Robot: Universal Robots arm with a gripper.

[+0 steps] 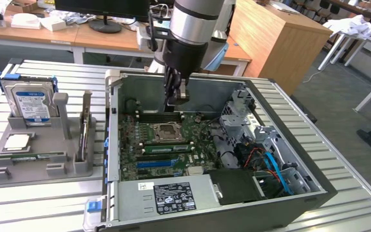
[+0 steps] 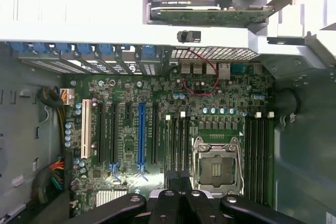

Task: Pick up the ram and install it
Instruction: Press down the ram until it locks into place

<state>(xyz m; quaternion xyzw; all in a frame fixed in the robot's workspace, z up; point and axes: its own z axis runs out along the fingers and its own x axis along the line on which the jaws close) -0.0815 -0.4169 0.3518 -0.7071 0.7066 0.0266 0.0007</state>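
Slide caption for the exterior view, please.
Arm's shut tool hovers inside the open computer case, above the motherboard near its CPU socket.

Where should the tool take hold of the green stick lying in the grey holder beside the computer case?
Pinch the green stick across its narrow width, near mid-length, coming straight down from above. It lies lengthwise in the grey holder, whose walls seem to block its ends, so the long edges look most reachable.

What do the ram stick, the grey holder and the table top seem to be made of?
Ram: green circuit board, likely fibreglass laminate, slightly glossy, with dark chips. Grey holder: apparently matte moulded or printed plastic, uniform grey with blocky slots. Table top: probably metal, pale silvery slats with a soft sheen.
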